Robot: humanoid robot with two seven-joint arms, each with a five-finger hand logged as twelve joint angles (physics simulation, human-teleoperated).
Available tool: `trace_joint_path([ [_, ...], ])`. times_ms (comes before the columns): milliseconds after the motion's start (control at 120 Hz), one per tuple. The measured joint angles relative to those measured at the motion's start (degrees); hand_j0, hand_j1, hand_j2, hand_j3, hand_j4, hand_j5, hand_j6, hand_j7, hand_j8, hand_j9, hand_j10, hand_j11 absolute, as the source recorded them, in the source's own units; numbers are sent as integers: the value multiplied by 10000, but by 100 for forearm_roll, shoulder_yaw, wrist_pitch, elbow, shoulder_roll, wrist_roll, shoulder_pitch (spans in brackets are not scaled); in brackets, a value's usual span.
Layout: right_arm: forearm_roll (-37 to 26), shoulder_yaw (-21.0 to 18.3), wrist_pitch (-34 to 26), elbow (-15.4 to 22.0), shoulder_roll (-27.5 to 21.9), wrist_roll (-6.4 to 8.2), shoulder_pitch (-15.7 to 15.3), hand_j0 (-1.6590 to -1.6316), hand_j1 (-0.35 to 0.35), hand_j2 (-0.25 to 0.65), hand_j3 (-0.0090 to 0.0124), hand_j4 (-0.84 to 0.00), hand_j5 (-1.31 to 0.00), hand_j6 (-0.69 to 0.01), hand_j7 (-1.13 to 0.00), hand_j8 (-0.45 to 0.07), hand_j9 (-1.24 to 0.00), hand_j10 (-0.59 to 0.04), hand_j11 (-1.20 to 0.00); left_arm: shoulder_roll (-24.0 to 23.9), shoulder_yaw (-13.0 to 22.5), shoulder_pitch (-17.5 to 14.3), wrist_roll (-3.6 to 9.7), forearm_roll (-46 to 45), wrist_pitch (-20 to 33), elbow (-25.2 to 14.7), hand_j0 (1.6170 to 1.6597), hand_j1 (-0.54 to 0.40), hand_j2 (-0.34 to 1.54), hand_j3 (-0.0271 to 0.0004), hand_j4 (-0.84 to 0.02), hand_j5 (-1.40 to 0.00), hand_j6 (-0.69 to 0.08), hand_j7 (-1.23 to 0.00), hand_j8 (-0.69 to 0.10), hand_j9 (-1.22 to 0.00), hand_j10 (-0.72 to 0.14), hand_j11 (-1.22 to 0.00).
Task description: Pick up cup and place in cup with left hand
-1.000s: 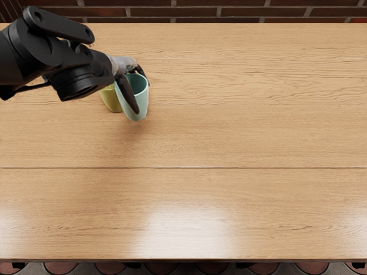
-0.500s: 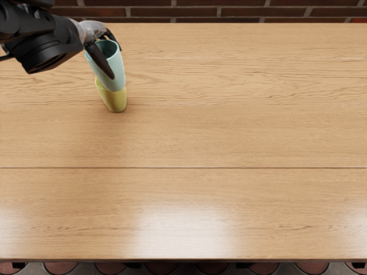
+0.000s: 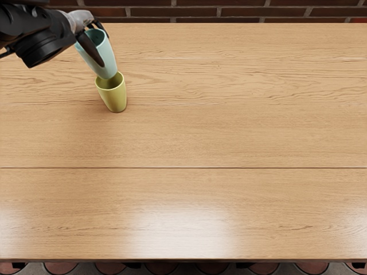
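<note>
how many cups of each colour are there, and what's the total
Blue cup, held by the left hand: 1
Yellow cup, standing on the table: 1
Total cups: 2

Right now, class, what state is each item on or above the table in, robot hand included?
Left hand: closed around the light-blue cup.
Light-blue cup: held, mouth up, not nested; its base overlaps the olive-yellow cup's rim in view, contact unclear.
Olive-yellow cup: upright on the wooden table, mouth up, partly hidden at the rim.
</note>
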Motion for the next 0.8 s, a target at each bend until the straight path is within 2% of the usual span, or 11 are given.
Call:
trace_joint_path([
  [225, -1, 0, 0, 0, 0, 0, 0, -16581, -3345, -26, 0, -120, -157, -121, -158, -121, -158, -121, -158, -36, 4, 8, 2, 40, 4, 53, 16454, -2135, 1710, 3, -2802, -10418, -586, -9844, -721, -9790, -2345, -9662],
  [267, 0, 0, 0, -1, 0, 0, 0, -16581, -3344, -26, 0, -121, -158, -121, -159, -122, -158, -122, -159, -80, 5, 156, 1, 47, 8, 54, 16455, -2036, 1572, 3, -2956, -10371, -584, -9866, -725, -9822, -2158, -9660],
  [333, -1, 0, 0, -1, 0, 0, 0, -16581, -3345, -25, 0, -120, -157, -120, -158, -121, -157, -121, -157, -98, 8, 184, 3, 51, 5, 51, 16461, -2131, 2067, 3, -2939, -10318, -692, -9753, -829, -9734, -2431, -9634],
  [408, -1, 0, 0, 0, 0, 0, 0, -16581, -3346, -25, 0, -120, -157, -120, -157, -121, -157, -121, -157, -97, 10, 184, 3, 56, 9, 52, 16452, -2076, 2020, 3, -2926, -10198, -638, -9810, -812, -9787, -2134, -9697],
  [500, -1, 0, 0, 0, 0, 0, 0, -16581, -3346, -25, 0, -120, -156, -120, -157, -120, -156, -120, -156, -97, 10, 185, 2, 59, 20, 50, 16456, -1762, 1616, 2, -3320, -9863, -1111, -9675, -1105, -9656, -2281, -9624],
  [575, -1, 0, 0, 0, 0, 0, 0, -16581, -3346, -25, 0, -120, -156, -120, -157, -120, -157, -120, -157, -97, 7, 185, 3, 54, 22, 48, 16466, -1852, 1682, 2, -3422, -9591, -1076, -9553, -1023, -9513, -2277, -9443],
  [608, -1, 0, 0, -1, 0, 0, 0, -16581, -3347, -25, 0, -119, -155, -120, -156, -120, -155, -120, -155, -98, 4, 184, 3, 58, 24, 48, 16478, -1634, 1566, 2, -3491, -8891, -1196, -8893, -1177, -8858, -2328, -8789],
  [700, 0, 0, 0, 0, 0, 0, 0, -16581, -3345, -25, 0, -122, -158, -122, -158, -122, -158, -122, -158, -98, 2, 184, 6, 79, 24, 45, 16515, 126, 1019, 1, -2309, -5780, -845, -5781, -833, -5758, -1567, -5714],
  [800, 0, 0, 0, 0, 0, 0, 0, -16581, -3345, -25, 0, -122, -158, -123, -158, -123, -158, -122, -158, -8, -6, 192, 6, 94, -11, 6, 16540, 1387, 634, 1, -1456, -3590, -562, -3590, -554, -3576, -1001, -3549],
])
